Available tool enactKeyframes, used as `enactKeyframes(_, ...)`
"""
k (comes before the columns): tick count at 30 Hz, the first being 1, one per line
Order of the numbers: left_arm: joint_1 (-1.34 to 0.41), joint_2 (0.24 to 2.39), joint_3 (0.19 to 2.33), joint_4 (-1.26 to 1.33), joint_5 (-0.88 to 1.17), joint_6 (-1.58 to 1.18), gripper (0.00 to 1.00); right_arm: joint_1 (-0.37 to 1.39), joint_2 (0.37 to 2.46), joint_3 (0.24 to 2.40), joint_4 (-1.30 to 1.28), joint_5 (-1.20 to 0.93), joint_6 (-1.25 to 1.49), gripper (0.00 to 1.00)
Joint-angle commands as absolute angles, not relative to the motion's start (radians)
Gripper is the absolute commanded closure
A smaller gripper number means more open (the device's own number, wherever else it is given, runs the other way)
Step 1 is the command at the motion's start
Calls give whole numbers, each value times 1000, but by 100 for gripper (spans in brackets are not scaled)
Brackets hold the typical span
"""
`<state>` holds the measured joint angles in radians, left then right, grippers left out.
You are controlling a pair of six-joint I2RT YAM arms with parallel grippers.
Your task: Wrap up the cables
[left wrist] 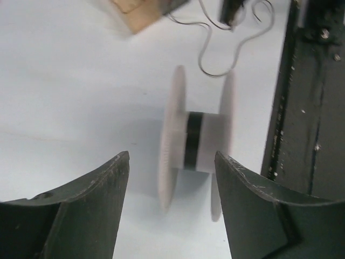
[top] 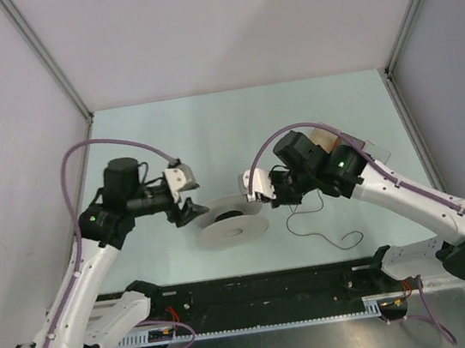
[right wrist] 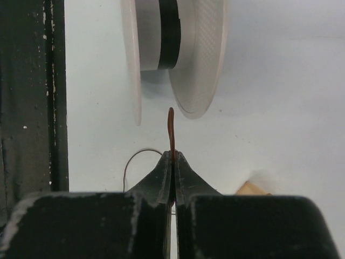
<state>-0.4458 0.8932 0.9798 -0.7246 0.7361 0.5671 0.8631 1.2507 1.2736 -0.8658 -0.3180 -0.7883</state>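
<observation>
The white spool [top: 231,223] sits on the table between the two grippers, with a dark band around its hub [left wrist: 194,141]. My left gripper [top: 187,210] is open just left of the spool; its fingers [left wrist: 113,183] hold nothing, and the spool [left wrist: 197,145] looks blurred just beyond their tips. My right gripper [right wrist: 173,154] is shut on the thin dark cable, whose brown end [right wrist: 171,127] pokes out toward the spool [right wrist: 172,48]. The rest of the cable [top: 314,227] trails in loose loops on the table under the right arm.
A black rail [top: 266,290] runs along the table's near edge, close to the spool [left wrist: 307,108]. A tan wooden piece [top: 327,136] lies behind the right arm [right wrist: 250,188]. Purple arm cords arch over both arms.
</observation>
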Motion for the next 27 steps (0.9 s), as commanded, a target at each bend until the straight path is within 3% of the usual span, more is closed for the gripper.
enactKeyframes(1,-268,895,995,-716,957,613,32,892,1293,1282,-840,-293,-820,100)
enactKeyframes(7,-226,947,896,-715,1005,802,50,909,1384,1283,-754,-321,-794,100)
enactKeyframes(14,-263,1004,855,-702,1005,877,62,923,1474,1290,-725,-341,-782,100)
enactKeyframes(19,-268,1024,850,-678,1015,887,64,942,1524,1294,-695,-322,-719,100)
enactKeyframes(23,-270,1036,839,-649,1053,899,56,952,1541,1294,-640,-326,-670,100)
enactKeyframes(27,-272,1041,818,-622,1097,921,56,956,1562,1293,-590,-338,-628,100)
